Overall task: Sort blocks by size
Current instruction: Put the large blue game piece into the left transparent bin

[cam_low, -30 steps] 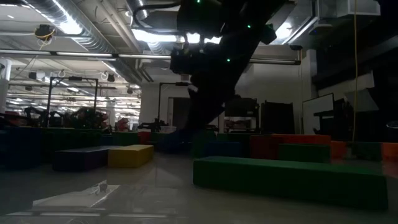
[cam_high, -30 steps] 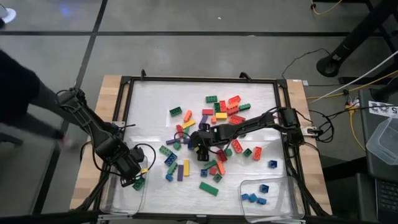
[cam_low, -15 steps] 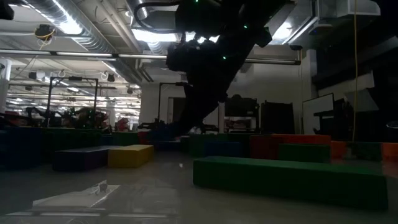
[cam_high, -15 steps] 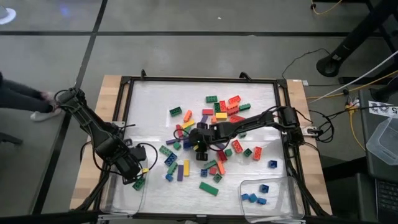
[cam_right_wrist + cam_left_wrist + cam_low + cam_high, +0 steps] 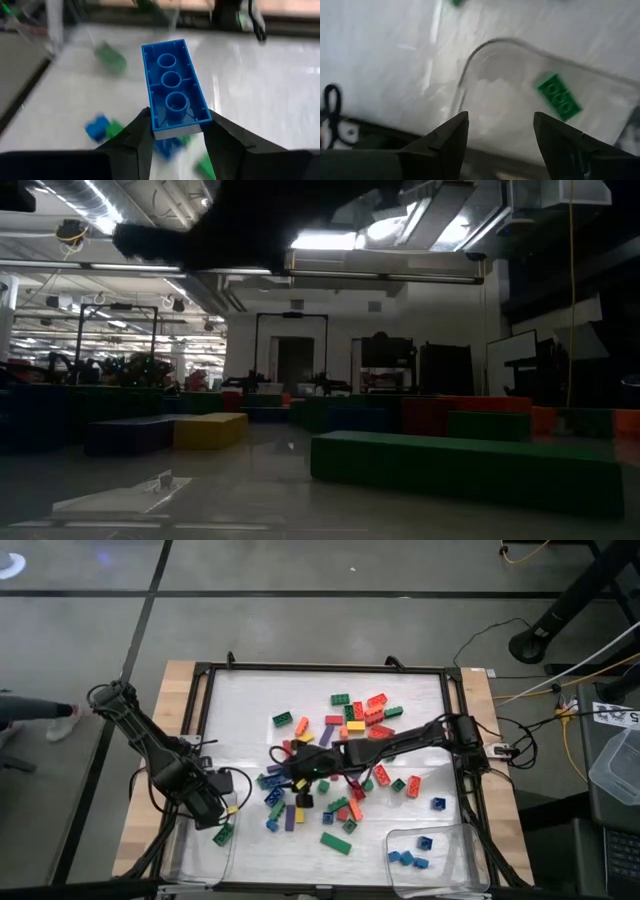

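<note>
Blocks of many colours lie scattered on the white mat in the middle of the table. My right gripper reaches in from the right, above the pile's left part. It is shut on a long blue block. My left gripper hangs open, pointing down over a clear tray at the near left corner. One green block lies flat on that tray's floor. In the low view only a dark arm shows, at the top. My right gripper pinches the blue block's two long sides at one end, between its two fingers. The fingers slant down toward the table's left and lie along the block. It juts out ahead of them, hollow underside facing the wrist camera, lifted clear of the mat.
A second clear tray at the near right holds a few small blue blocks. A black frame rims the mat. Cables run along the table's right edge. A long green block lies close to the low camera.
My right gripper has shut on the blue block in the middle of the pile and lifted it clear. It has risen, tipped nearer to level and gone toward the table's left edge. My left gripper has turned a little in place over the tray.
</note>
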Robot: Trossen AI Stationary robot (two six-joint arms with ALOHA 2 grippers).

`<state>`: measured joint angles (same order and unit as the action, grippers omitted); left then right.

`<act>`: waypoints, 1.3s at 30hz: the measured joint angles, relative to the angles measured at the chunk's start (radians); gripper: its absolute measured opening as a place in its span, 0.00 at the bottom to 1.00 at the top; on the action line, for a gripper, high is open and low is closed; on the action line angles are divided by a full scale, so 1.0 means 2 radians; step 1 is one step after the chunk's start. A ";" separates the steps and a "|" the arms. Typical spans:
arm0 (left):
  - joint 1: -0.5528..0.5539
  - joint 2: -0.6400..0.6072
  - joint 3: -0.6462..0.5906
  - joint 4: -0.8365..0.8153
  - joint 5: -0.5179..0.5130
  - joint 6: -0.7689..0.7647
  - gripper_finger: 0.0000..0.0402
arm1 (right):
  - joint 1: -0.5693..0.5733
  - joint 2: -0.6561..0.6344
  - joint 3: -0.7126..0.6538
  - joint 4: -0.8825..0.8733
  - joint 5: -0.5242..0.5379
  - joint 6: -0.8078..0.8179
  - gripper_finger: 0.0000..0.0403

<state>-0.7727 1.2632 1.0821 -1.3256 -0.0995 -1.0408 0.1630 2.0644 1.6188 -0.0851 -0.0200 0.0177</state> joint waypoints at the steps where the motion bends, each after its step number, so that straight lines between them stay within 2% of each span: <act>1: 0.000 -0.003 0.000 -0.014 0.004 -0.004 0.53 | 0.001 0.000 0.000 0.016 0.001 0.000 0.37; 6: 0.000 -0.037 0.000 -0.057 0.002 -0.041 0.53 | 0.006 0.003 0.000 0.105 0.000 0.000 0.37; 10: 0.000 -0.075 0.000 -0.052 -0.023 -0.062 0.53 | 0.007 0.025 0.006 0.191 -0.022 0.000 0.37; 13: 0.000 -0.104 0.000 -0.052 -0.049 -0.074 0.53 | 0.007 0.057 0.031 0.214 -0.045 0.001 0.37; 21: 0.001 -0.170 0.000 -0.051 -0.140 -0.084 0.53 | 0.007 0.175 0.171 0.206 -0.079 0.002 0.37; 28: 0.001 -0.196 0.000 -0.049 -0.172 -0.084 0.53 | 0.011 0.251 0.265 0.190 -0.083 0.002 0.37; 39: 0.001 -0.195 0.000 -0.048 -0.187 -0.082 0.53 | 0.010 0.286 0.284 0.209 -0.078 0.015 0.49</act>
<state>-0.7708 0.8726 1.0824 -1.4208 -0.4737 -1.2049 0.1837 2.6369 2.1860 0.3329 -0.1753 0.0481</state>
